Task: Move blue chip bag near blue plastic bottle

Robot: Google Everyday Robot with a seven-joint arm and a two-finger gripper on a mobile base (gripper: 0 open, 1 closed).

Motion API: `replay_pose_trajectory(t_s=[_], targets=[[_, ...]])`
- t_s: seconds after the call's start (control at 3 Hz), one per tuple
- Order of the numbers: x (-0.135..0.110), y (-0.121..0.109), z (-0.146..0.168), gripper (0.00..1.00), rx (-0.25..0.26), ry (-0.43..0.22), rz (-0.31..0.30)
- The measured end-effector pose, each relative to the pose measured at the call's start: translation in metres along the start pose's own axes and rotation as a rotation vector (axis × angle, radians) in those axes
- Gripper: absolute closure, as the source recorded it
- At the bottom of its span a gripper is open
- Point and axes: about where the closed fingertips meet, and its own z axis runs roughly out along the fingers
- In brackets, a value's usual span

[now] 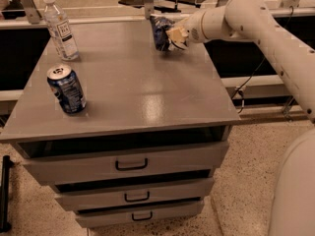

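Note:
The blue chip bag is at the far edge of the grey cabinet top, right of centre. My gripper reaches in from the right and is shut on the bag's right side, holding it slightly off the surface. The blue plastic bottle, clear with a white cap and white label, stands upright at the far left corner, well to the left of the bag and gripper.
A blue-and-white soda can stands near the left front of the top. The cabinet has three drawers with dark handles. My white arm spans the right side. Chair bases stand behind the cabinet.

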Motion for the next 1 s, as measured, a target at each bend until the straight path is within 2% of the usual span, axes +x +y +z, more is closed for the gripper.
replay_pose_trajectory(t_s=[0.33,0.67,1.0], targets=[[-0.034,-0.007,-0.014,1.0,0.036,-0.063,-0.05],[-0.03,-0.002,-0.01,1.0,0.022,-0.06,-0.044],[-0.049,0.025,0.017,1.0,-0.067,-0.107,-0.087]])
